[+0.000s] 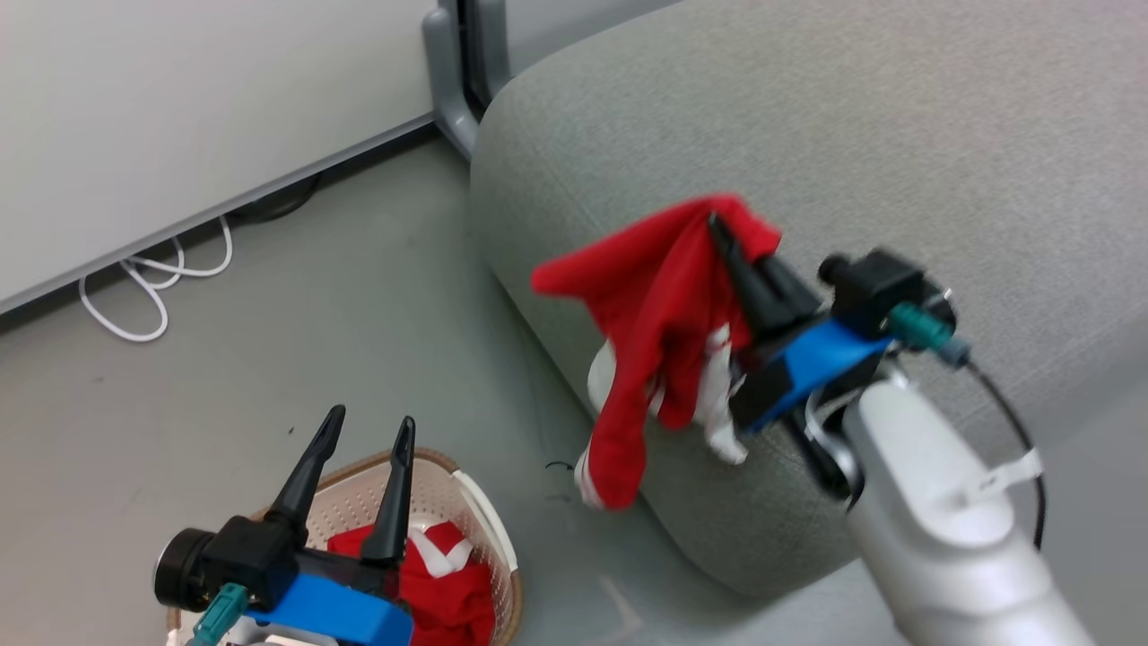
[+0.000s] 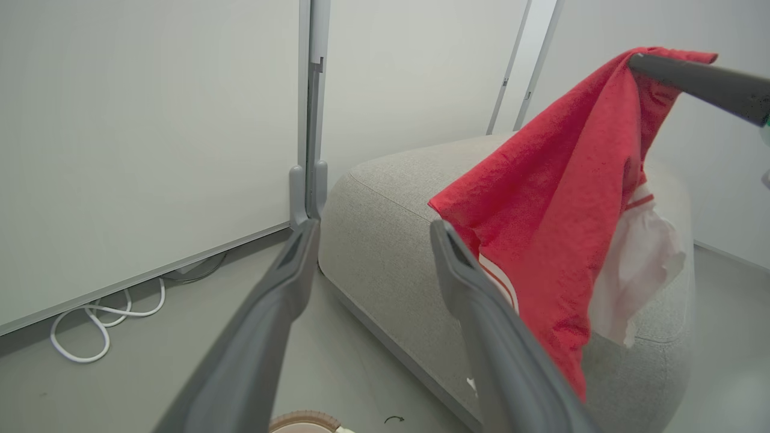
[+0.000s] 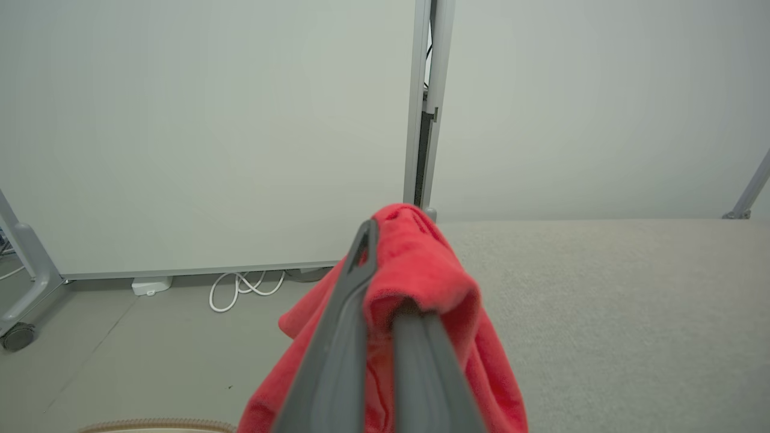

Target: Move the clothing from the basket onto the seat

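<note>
My right gripper point(image 1: 717, 224) is shut on a red garment with white panels point(image 1: 659, 323), which hangs in the air over the near left corner of the grey seat point(image 1: 897, 152). In the right wrist view the red cloth point(image 3: 421, 270) is draped over my closed fingers point(image 3: 355, 282), above the seat point(image 3: 601, 300). My left gripper point(image 1: 372, 429) stands open and holds nothing, above the cream basket point(image 1: 354, 507) on the floor at the lower left. A second red garment with white stripes point(image 1: 444, 574) lies inside the basket. The left wrist view shows the hanging garment point(image 2: 559, 198) past my open fingers point(image 2: 283, 282).
White wall panels point(image 1: 179, 117) on grey posts point(image 1: 448, 81) stand behind the floor and seat. A coiled white cable point(image 1: 148, 287) lies on the grey floor by the panel. A caster point(image 3: 18, 337) of a panel stand sits at the far left in the right wrist view.
</note>
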